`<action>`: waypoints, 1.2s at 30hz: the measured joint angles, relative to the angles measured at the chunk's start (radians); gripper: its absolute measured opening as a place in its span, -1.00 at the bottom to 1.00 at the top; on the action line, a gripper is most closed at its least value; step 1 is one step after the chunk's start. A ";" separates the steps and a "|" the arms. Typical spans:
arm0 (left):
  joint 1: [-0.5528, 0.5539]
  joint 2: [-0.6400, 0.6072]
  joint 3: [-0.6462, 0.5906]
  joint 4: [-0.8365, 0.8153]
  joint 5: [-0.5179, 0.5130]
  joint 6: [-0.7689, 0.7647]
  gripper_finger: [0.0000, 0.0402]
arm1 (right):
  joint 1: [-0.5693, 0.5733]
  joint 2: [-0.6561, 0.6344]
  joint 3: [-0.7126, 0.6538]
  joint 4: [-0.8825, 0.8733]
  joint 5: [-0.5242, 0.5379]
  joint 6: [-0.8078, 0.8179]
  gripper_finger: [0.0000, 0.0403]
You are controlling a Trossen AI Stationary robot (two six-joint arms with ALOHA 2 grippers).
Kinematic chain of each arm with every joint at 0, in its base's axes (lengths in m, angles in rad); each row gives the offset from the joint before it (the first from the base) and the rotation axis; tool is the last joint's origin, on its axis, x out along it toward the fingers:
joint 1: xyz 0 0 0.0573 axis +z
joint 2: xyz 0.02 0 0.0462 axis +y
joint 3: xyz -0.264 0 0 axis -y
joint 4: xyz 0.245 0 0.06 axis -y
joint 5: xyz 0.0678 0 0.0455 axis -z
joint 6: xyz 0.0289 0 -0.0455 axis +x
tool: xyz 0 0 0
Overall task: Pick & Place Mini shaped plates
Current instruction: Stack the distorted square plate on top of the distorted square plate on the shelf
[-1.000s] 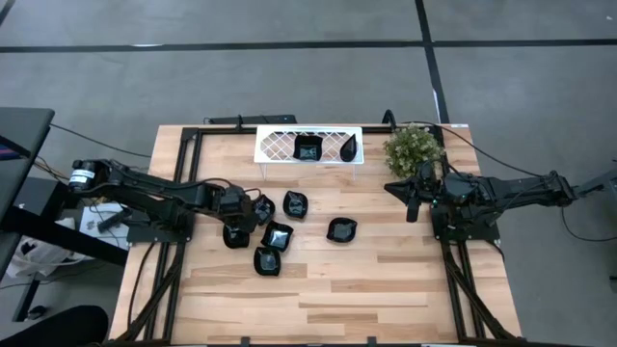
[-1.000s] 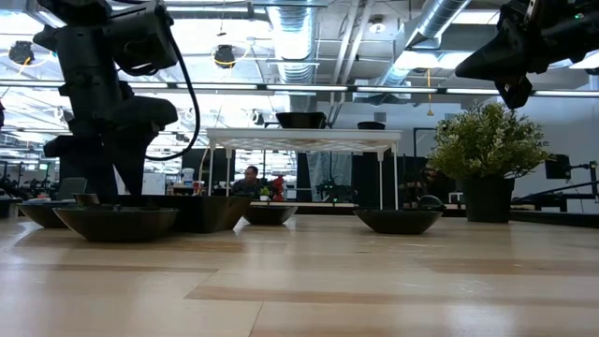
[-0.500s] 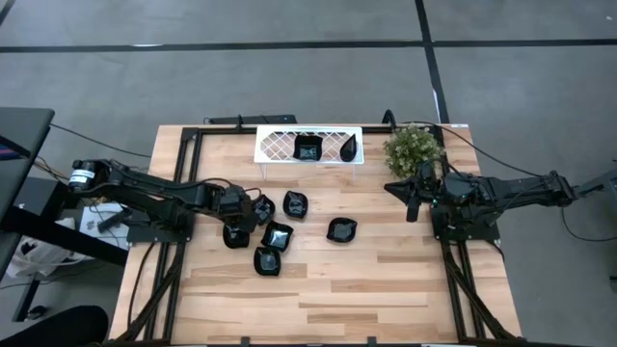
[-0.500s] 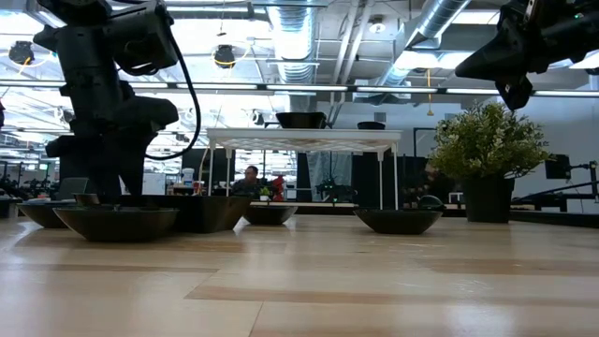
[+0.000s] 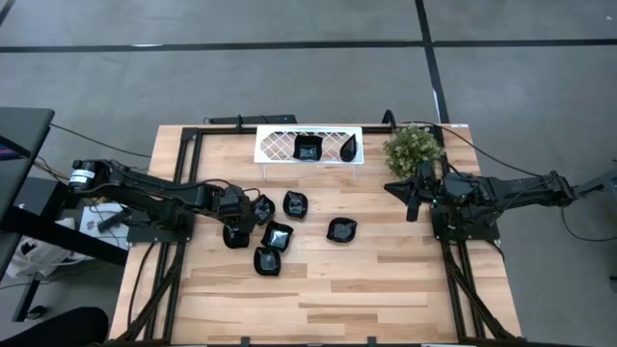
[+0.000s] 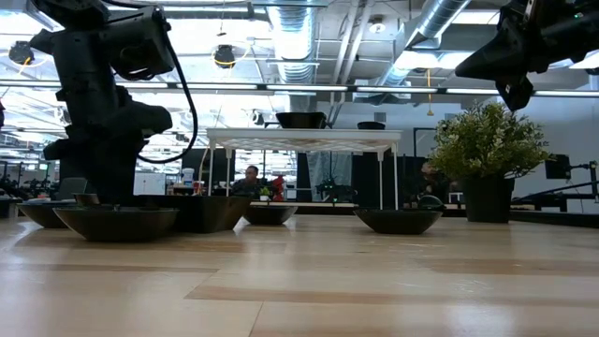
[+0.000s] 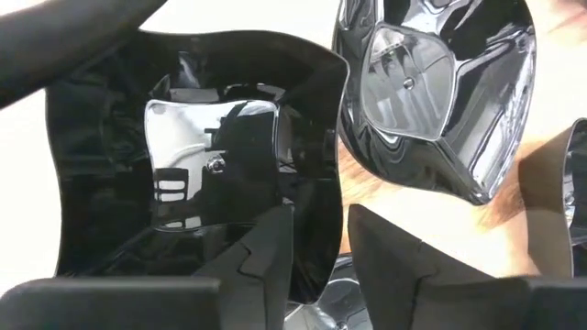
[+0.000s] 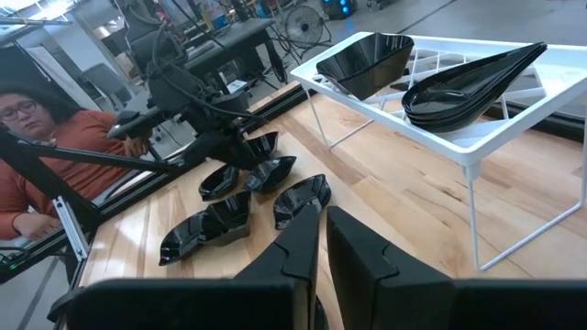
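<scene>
Your left hand (image 5: 234, 231) sits low among the small glossy black wavy-rimmed plates (image 5: 277, 234) on the wooden desk (image 5: 386, 280), fingers (image 7: 266, 247) straddling one plate's (image 7: 183, 174) rim, part closed; your right hand (image 5: 413, 204) hovers together beside the green plant (image 5: 413, 146).

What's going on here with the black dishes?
The left tool is down in the cluster of plates on the table, its fingers straddling the rim of a squarish plate. A squarish plate and a stack of teardrop-shaped ones already sit on the white tray. The right tool hangs beside the plant, holding nothing.
</scene>
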 joint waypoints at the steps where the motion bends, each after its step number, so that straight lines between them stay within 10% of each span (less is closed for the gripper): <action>1: 0.000 0.000 0.000 0.000 -0.003 0.000 -0.47 | 0.000 0.000 0.000 0.000 0.000 0.000 -0.89; 15: 0.000 -0.001 0.000 -0.003 -0.062 0.027 -0.95 | 0.000 0.000 0.000 0.000 0.000 0.000 -0.89; 36: 0.000 -0.057 0.000 -0.023 -0.083 0.072 -0.98 | 0.000 0.000 0.000 0.000 0.000 0.007 -0.89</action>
